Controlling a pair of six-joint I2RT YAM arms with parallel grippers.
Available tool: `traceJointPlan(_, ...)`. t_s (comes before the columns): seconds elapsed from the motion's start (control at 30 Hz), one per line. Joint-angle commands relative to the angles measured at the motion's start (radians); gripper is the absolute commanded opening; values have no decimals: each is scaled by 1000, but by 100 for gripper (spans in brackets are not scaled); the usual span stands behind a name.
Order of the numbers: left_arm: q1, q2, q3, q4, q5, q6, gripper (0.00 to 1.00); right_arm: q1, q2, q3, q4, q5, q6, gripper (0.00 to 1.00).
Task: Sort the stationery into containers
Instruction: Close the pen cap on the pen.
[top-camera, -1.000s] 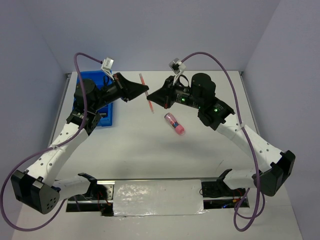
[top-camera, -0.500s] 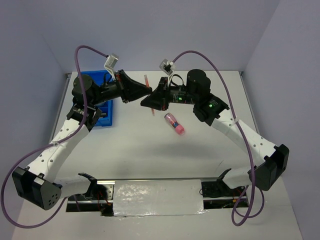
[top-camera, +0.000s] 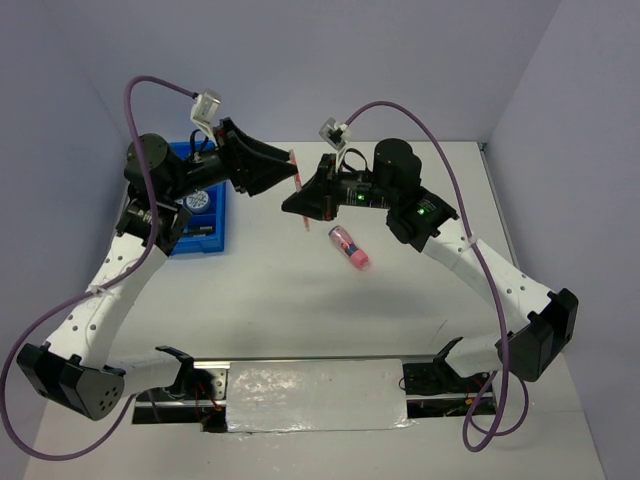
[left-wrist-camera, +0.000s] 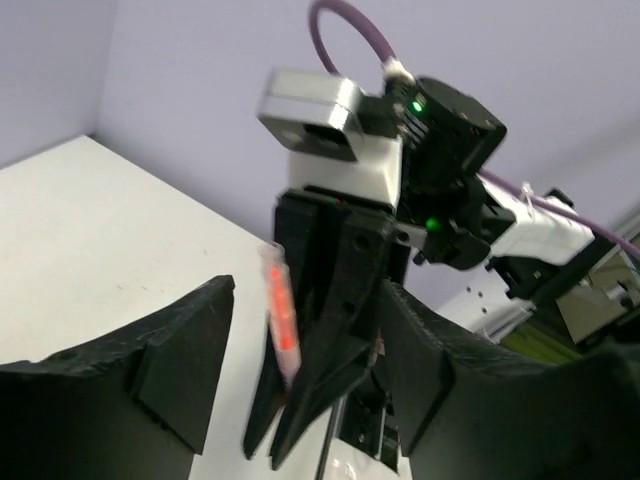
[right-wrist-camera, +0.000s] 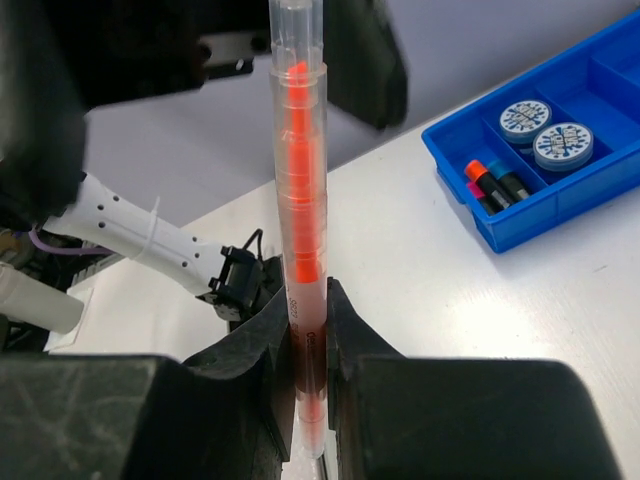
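On the white bench (top-camera: 300, 320) near its centre lies a pink-capped tube (top-camera: 349, 247), alone and clear of both arms. Just past it, toward 11 o'clock, the right hand (right-wrist-camera: 305, 330) is clamped tight on the lower part of a thin clear stick with an orange core (right-wrist-camera: 298, 200), held upright above the bench. The left hand (left-wrist-camera: 305, 330) faces it, spread wide and gripping nothing (its fingers (left-wrist-camera: 180, 345) stand either side of the stick, not touching). Farthest, at 10 o'clock, sits the blue divided plastic tray (right-wrist-camera: 520, 225), with two round blue-white discs (right-wrist-camera: 545, 130) in one compartment and stubby black highlighters (right-wrist-camera: 490, 185) in the next.
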Motion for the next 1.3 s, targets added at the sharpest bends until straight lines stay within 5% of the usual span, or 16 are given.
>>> traceJointPlan(0.0,30,5,43,19,-30,20,70,-1,-15,-1,30,-35,6,0)
traceJointPlan(0.2,37,31,39,58,-30,-13,54,3,-14,8,12,-62,-11,0)
traceJointPlan(0.43,37,38,14,161,-2,-83,48,6,-5,15,-22,-56,-29,0)
traceJointPlan(0.6,37,48,25,178,21,-95,26,8,6,38,-51,-42,-43,0)
traceJointPlan(0.97,34,48,-13,149,56,-91,0,6,37,112,-85,-36,-55,0)
traceJointPlan(1.27,-11,40,-43,51,52,-20,0,2,87,221,-126,-33,-72,0)
